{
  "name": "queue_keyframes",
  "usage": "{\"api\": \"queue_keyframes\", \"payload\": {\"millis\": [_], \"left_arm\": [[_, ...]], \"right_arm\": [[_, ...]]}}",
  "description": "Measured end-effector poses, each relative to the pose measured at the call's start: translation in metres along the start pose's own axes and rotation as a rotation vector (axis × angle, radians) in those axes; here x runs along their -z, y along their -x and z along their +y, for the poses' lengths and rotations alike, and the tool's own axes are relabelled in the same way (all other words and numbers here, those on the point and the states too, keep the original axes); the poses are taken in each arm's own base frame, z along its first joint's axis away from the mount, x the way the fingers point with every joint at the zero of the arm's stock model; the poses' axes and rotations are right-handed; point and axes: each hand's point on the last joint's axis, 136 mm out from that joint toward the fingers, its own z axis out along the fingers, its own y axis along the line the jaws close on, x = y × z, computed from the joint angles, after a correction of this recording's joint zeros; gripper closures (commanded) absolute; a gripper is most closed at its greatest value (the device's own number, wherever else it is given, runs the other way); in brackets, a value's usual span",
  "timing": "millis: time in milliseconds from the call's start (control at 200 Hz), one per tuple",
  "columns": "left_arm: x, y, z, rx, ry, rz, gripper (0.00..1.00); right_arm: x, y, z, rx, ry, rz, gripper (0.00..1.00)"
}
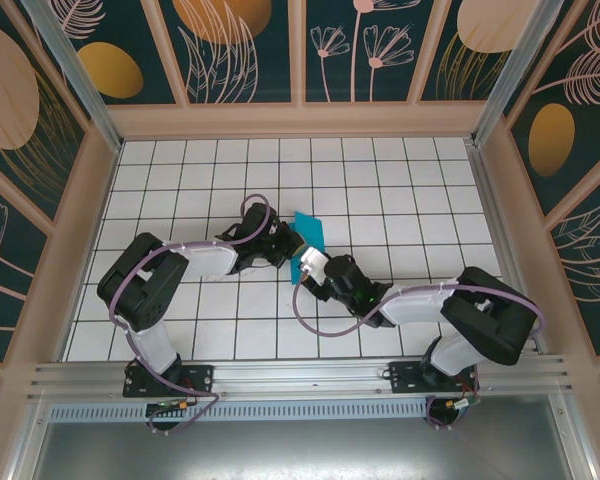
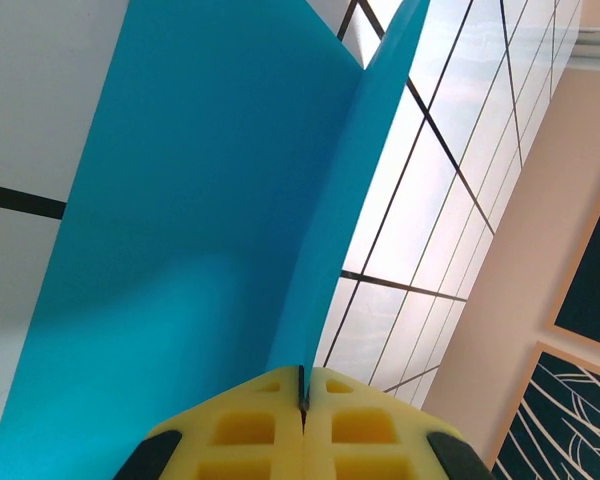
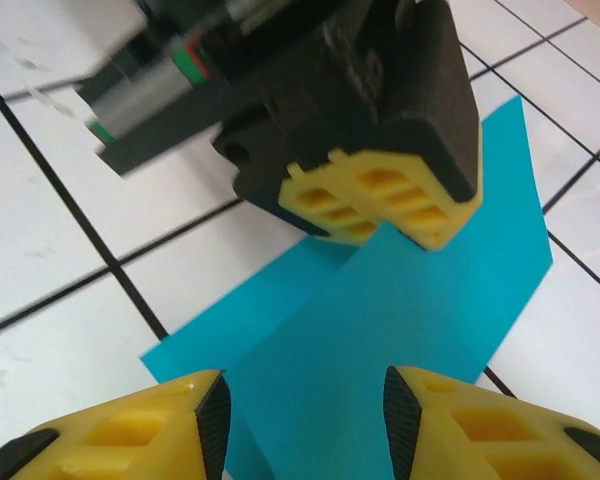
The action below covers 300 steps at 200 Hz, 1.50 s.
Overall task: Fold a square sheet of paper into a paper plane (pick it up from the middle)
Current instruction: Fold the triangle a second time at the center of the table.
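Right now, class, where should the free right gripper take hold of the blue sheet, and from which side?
Take the square sheet of paper at its free edge, opposite where the left gripper pinches it. Come from the right gripper's side, open fingers straddling that edge: the upper layer slopes up off the tiles there, likely leaving a pinchable lip.

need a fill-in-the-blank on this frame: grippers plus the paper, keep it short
1. The left gripper is ___ on the square sheet of paper.
2. The right gripper has its jaws ___, with the paper's near edge lying between its fingers.
3. The finger pads on both grippers are ___ in colour.

Missing words: shut; open; yellow.
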Motion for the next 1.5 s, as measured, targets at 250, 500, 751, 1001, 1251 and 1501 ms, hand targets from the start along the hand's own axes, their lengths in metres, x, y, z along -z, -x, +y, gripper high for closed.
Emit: {"api": "queue_keyframes", "payload": {"millis": [250,500,751,1001,1251,1501], "left_arm": [[0.000,-0.001,0.000,-0.001,-0.001,0.005,0.96],[0.000,-0.001,0.000,-0.003,0.000,0.008,0.95],[0.000,0.000,-0.001,-0.009,-0.002,0.005,0.95],[0.000,0.001,-0.001,-0.010,-0.004,0.005,0.95],[0.000,0.001,-0.002,-0.011,-0.005,0.005,0.95],[0.000,0.000,-0.006,-0.013,-0.013,0.011,0.95]], "right_arm": [[-0.002,0.003,-0.005,0.020,-0.033,-0.015,0.64],[-0.003,0.006,-0.005,0.027,-0.042,-0.028,0.76],[-0.002,0.005,-0.006,0.001,-0.046,-0.026,0.61],[-0.002,0.002,-0.002,-0.016,-0.025,-0.022,0.49],[-0.005,-0.004,-0.007,-0.012,-0.062,-0.002,0.50],[-0.004,0.000,-0.010,-0.012,-0.081,-0.024,0.60]]}}
